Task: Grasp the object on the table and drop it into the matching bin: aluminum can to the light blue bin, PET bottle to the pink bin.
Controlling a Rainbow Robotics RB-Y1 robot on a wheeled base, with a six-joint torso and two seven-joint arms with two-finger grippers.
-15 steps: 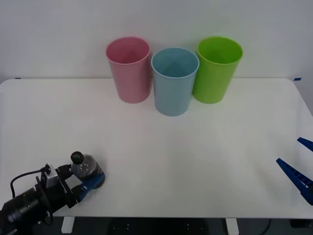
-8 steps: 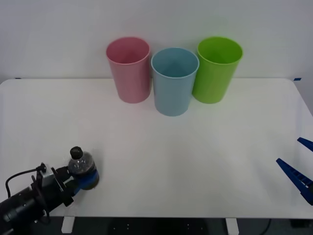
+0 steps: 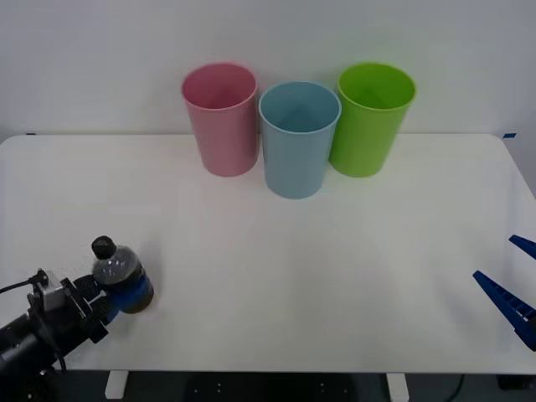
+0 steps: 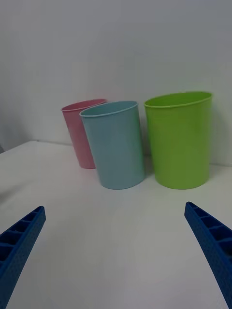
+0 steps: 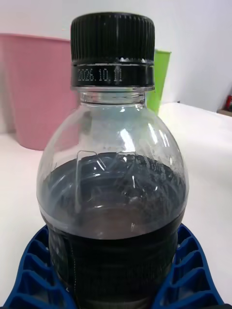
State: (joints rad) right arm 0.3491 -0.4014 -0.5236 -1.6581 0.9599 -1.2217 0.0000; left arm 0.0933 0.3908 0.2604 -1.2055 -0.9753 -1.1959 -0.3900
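Left gripper [image 3: 127, 295] jaws are pinching the small clear plastic bottle [image 3: 115, 270] low on its body between them at the white counter [image 3: 276, 276] near edge, risking tipping or slipping before reaching the tall pink plastic bin [image 3: 221, 119]; right gripper [image 3: 512, 289] jaws are waiting spread.

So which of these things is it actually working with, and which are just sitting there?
Part of the job:
- PET bottle, held in the left hand
- pink bin, where the bottle goes
- table

Just there:
- light blue bin, meant for cans
- lime green bin
- right hand, open and idle at the table's right edge
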